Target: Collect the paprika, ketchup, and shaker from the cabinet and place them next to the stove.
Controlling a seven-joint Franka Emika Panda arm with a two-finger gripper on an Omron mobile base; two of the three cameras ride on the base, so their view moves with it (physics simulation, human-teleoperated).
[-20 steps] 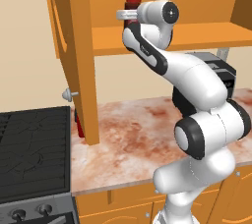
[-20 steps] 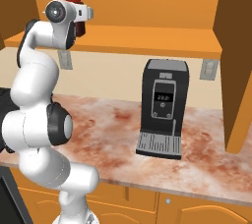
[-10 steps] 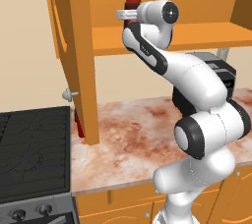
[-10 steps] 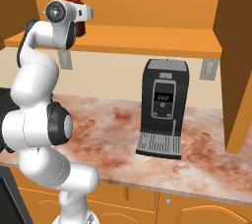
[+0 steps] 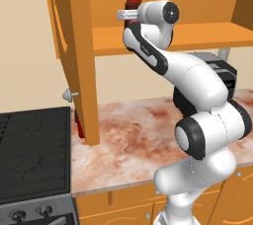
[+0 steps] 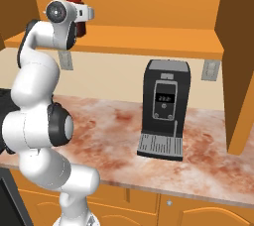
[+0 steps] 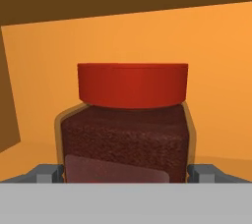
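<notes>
The tool (image 7: pixel 126 173) is up in the cabinet (image 5: pixel 74 46) with one finger on each side of the paprika (image 7: pixel 126 134), which stands on the shelf; I cannot tell if the fingers already press the jar. If the hold is loose or too low, I think the jar may tip when pulled out and fall to the desk (image 5: pixel 133 145). A red bottle (image 5: pixel 79 124), probably the ketchup, stands on the desk beside the stove (image 5: pixel 29 155).
</notes>
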